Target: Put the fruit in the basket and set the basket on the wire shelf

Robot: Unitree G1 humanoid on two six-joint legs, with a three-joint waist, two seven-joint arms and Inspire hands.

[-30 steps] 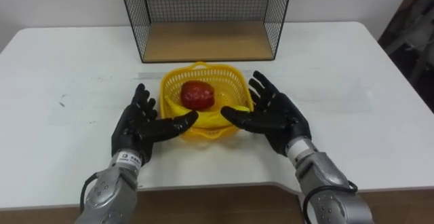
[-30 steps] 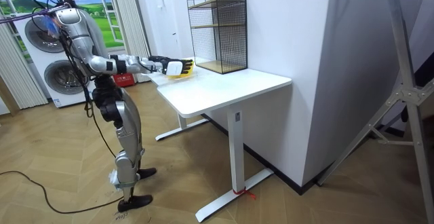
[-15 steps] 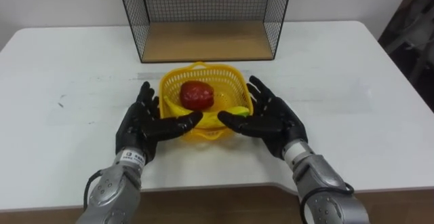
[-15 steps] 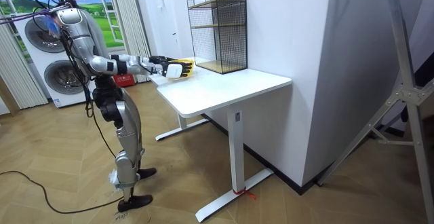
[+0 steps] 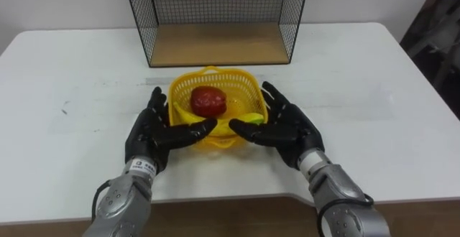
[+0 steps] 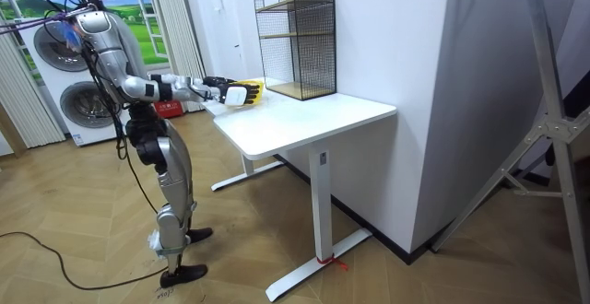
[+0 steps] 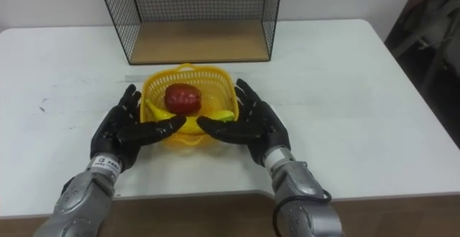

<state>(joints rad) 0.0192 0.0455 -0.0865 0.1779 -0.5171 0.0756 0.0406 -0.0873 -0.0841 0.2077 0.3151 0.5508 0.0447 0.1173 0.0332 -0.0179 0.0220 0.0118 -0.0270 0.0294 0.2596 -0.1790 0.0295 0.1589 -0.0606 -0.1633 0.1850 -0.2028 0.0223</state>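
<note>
A yellow plastic basket [image 5: 215, 86] [image 7: 189, 79] rests on the white table [image 5: 345, 72], just in front of the black wire shelf [image 5: 215, 21] with its wooden floor. Inside it lie a red apple [image 5: 209, 100], a yellow banana [image 5: 188, 115] and a bit of green fruit [image 5: 254, 117]. My left hand [image 5: 152, 133] is open against the basket's left side. My right hand [image 5: 284, 126] is open against its right side, and both thumbs reach over the front rim. In the room view I stand at the table's end with both arms stretched out to the basket [image 6: 247, 90].
The wire shelf [image 6: 297, 39] stands at the table's back edge against the wall, open toward me. Bare white tabletop spreads to either side. A dark object [image 5: 435, 36] sits beyond the table's right edge. Washing machines [image 6: 64, 74] stand behind me.
Both hands have closed in on the basket from either side, with the thumbs moving closer together over its front rim. The basket and fruit have stayed in place.
</note>
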